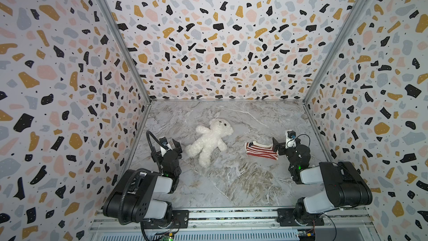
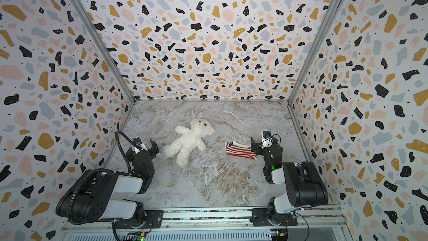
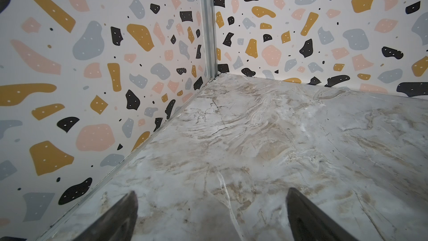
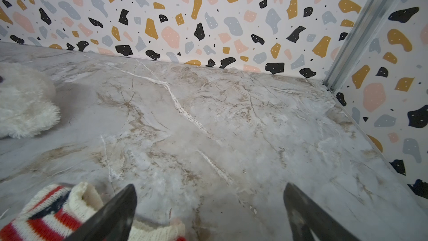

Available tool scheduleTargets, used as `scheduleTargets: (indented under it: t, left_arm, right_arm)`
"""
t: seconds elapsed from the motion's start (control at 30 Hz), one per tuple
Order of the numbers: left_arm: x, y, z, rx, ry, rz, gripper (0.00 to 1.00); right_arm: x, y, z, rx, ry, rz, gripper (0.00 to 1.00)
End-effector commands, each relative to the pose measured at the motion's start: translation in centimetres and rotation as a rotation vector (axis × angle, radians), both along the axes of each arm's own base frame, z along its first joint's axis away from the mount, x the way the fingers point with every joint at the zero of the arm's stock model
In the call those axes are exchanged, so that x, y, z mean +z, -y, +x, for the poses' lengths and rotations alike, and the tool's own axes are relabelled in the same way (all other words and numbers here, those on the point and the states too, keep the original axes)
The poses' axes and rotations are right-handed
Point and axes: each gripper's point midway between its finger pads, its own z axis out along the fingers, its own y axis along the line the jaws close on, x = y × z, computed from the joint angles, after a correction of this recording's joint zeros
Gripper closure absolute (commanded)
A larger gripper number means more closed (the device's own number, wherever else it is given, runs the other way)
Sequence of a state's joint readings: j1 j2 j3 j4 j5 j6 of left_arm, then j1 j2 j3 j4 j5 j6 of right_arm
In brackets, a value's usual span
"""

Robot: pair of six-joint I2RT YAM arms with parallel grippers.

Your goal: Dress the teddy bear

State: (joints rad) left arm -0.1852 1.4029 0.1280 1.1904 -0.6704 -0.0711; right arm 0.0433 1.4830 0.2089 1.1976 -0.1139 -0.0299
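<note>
The teddy bear [image 1: 210,141] [image 2: 190,141], fluffy and white, lies on its back in the middle of the marble table, head toward the back wall. To its right lies a small knitted sweater [image 1: 260,150] [image 2: 239,150] with red and white stripes, a navy patch and cream trim. My right gripper [image 1: 281,145] [image 4: 209,187] is open just above the sweater's right end. The sweater [image 4: 46,216] passes under one finger, and nothing is gripped. The bear's edge [image 4: 23,103] shows in the right wrist view. My left gripper [image 1: 171,146] [image 3: 210,193] is open and empty, left of the bear's leg.
Terrazzo-patterned walls [image 1: 220,42] close in the table on the left, back and right. A metal corner post [image 3: 209,31] stands ahead of the left gripper. The arm bases sit on a metal rail [image 1: 231,219] along the front edge.
</note>
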Motion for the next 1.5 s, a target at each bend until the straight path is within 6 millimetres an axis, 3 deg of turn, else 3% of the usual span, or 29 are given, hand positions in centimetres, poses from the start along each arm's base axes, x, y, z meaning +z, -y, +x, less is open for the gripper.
scheduleTargets:
  t: [0.0,0.43,0.6,0.8,0.97,1.07,1.17,1.47]
  left_arm:
    - [2.1,-0.2,0.3,0.011,0.082,-0.018,0.0]
    - [5.9,0.5,-0.2,-0.042,0.112,-0.067,0.0]
    - [6.8,2.0,0.2,-0.129,0.118,-0.146,0.0]
    - [6.5,4.6,0.6,-0.254,0.081,-0.31,0.0]
    - [5.4,7.5,1.0,-0.363,-0.012,-0.479,0.0]
    - [3.5,8.5,1.0,-0.353,-0.158,-0.561,0.0]
    - [2.0,11.1,0.7,-0.452,-0.29,-0.552,0.0]
    - [1.0,17.4,-1.5,-0.644,-0.374,-0.522,0.0]
  right_arm:
    - [1.4,0.7,-0.3,-0.04,0.043,0.01,0.01]
    - [4.0,1.0,-1.0,-0.107,0.05,0.001,0.01]
    - [5.0,0.0,-1.4,-0.118,0.031,-0.031,0.01]
    - [5.8,0.7,-1.8,-0.208,-0.081,0.095,0.01]
    - [4.3,-1.9,-2.3,-0.17,-0.25,0.176,0.01]
    - [3.1,-3.7,-2.9,-0.13,-0.336,0.162,0.01]
    - [2.7,-5.3,-3.4,-0.072,-0.382,0.168,0.01]
    - [1.1,-9.5,-4.9,0.121,-0.52,0.159,0.01]
